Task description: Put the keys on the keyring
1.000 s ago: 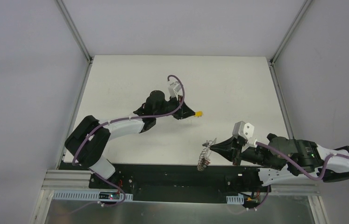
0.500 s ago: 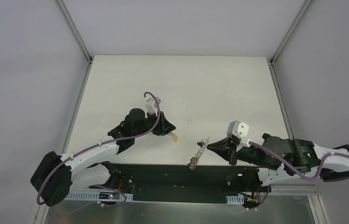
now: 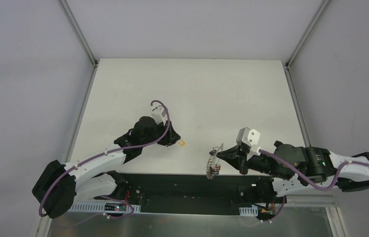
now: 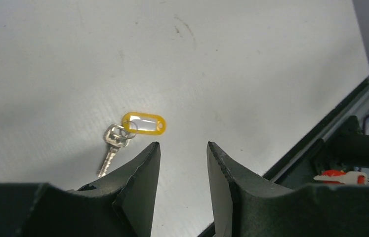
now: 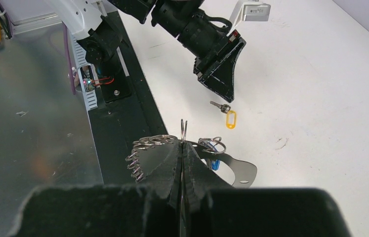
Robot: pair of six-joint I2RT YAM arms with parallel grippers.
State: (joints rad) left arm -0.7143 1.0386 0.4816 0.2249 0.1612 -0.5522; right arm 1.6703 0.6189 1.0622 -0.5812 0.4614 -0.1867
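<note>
A silver key [image 4: 111, 149] with a yellow tag [image 4: 143, 123] lies flat on the white table, just beyond my left gripper's [image 4: 183, 145] left fingertip. The left gripper is open and empty, low over the table; it also shows in the top view [image 3: 174, 140], with the yellow tag [image 3: 181, 143] beside it. My right gripper [image 5: 183, 143] is shut on the thin wire of the keyring [image 5: 184, 128], with small rings [image 5: 148, 142] and a blue tag [image 5: 215, 163] hanging either side. In the top view the keyring [image 3: 215, 162] hangs near the table's front edge. The yellow-tagged key [image 5: 230, 119] lies to the left of it.
A black rail [image 3: 182, 185] runs along the near table edge, close under the keyring and to the right of the left gripper [image 4: 320, 143]. Something small and red and white [image 4: 339, 176] sits on it. Grey walls enclose the table [image 3: 197, 89].
My left arm has swung from mid-table back toward the near edge. The yellow-tagged key came with it and now lies on the table. My right gripper shifted slightly left with the keyring.
</note>
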